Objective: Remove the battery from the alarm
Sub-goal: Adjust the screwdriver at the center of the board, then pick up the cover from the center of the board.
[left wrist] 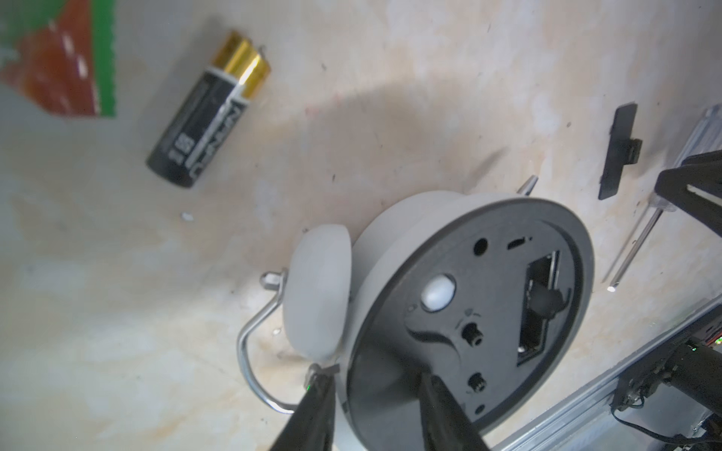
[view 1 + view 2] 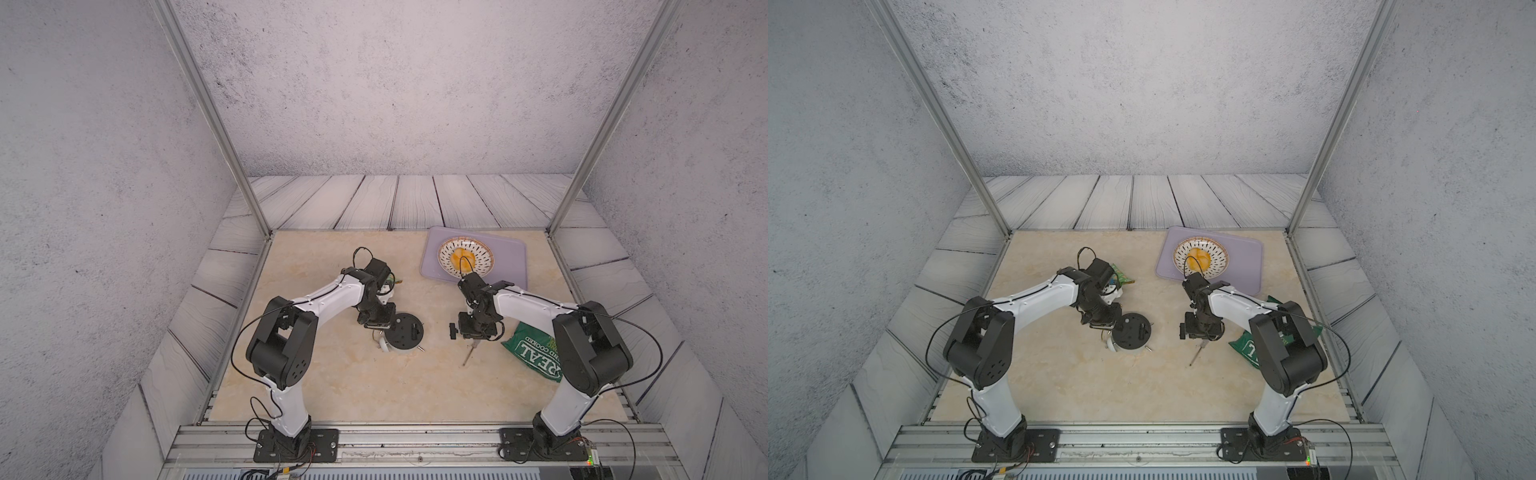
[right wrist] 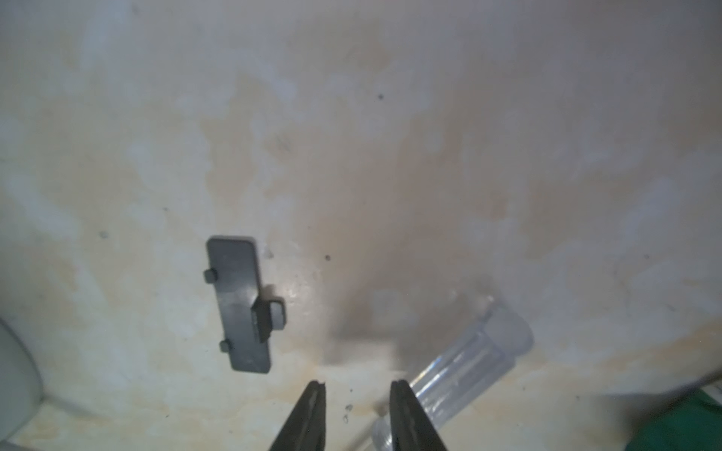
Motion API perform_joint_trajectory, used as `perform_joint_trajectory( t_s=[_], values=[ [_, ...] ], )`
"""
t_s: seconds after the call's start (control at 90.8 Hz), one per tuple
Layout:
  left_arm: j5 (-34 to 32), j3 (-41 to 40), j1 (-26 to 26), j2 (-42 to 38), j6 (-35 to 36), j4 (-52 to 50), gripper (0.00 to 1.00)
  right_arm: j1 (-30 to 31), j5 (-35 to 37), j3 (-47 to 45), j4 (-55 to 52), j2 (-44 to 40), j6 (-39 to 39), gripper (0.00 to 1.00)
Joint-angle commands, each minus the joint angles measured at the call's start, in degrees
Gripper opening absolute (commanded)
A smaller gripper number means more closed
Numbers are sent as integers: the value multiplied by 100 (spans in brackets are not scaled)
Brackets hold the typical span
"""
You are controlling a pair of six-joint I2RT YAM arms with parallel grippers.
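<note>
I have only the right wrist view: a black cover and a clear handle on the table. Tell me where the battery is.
Observer: The battery lies loose on the table, apart from the alarm, as the left wrist view shows.
Operator: Report the clock's back.
Observer: It faces up, and the compartment in it stands open with no battery showing inside.
Operator: Now the other arm.
Observer: The left tool straddles the alarm's rim beside a white bell. I cannot tell whether it is clamped.
</note>
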Motion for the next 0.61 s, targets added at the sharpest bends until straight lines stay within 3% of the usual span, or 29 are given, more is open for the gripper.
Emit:
perform_joint_trajectory(
  t_s=[0.0,0.352,0.594],
  values=[
    [-170,256,4,203,288,-383,41,-5,167,271,-253,147,-217,33],
    [-224,-122,29,-841,-22,-308,60,51,-712,674,-249,340,-287,26],
    [-97,-187,57,-1023,-100,-228,61,134,-628,967,-568,787,-198,24]
  ],
)
